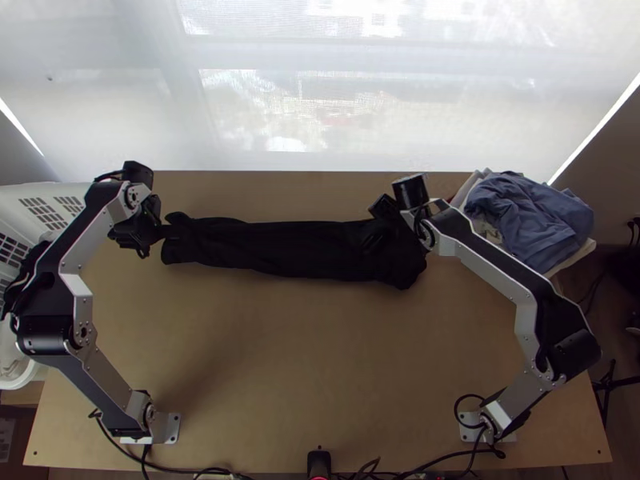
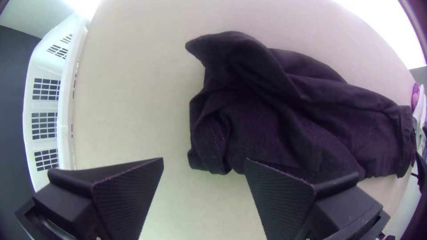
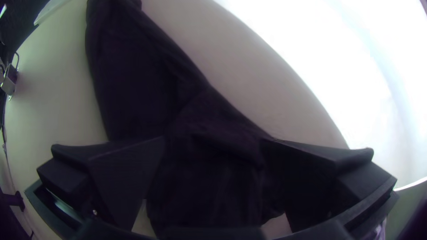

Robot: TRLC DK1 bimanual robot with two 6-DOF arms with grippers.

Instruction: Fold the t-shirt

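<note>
Wooden table (image 1: 304,360): black t-shirt (image 1: 296,250) in a long strip, far half. Your left gripper (image 2: 204,161) and right gripper (image 3: 213,138), both released, at its ends; shallow bites could catch one layer, skewing folds.

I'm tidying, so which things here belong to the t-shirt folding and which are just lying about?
Part of the folding:
black t-shirt, lying in a long strip
left gripper, open by one end
right gripper, open over the other end

Just lying about:
white basket at the table's left edge
blue cloth on pale cloths
</note>
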